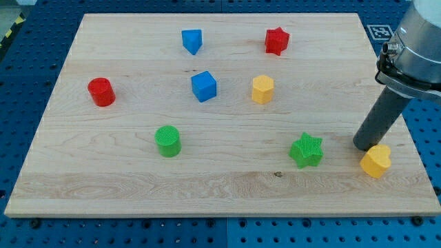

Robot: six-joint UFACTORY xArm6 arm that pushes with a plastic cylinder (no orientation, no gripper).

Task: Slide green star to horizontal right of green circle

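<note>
The green star (pixel 306 150) lies on the wooden board (pixel 103 179) at the lower right. The green circle (pixel 167 140) stands at the lower middle-left, about level with the star and well to its left. My tip (pixel 363 146) rests on the board to the right of the green star, with a clear gap between them. The tip is just above and left of a yellow heart-like block (pixel 375 161), very close to it.
A red circle (pixel 101 91) is at the left. A blue triangle-like block (pixel 192 40) and a red star (pixel 276 40) are near the top. A blue cube (pixel 204 86) and a yellow hexagon (pixel 262 89) sit mid-board. The board's right edge is near the tip.
</note>
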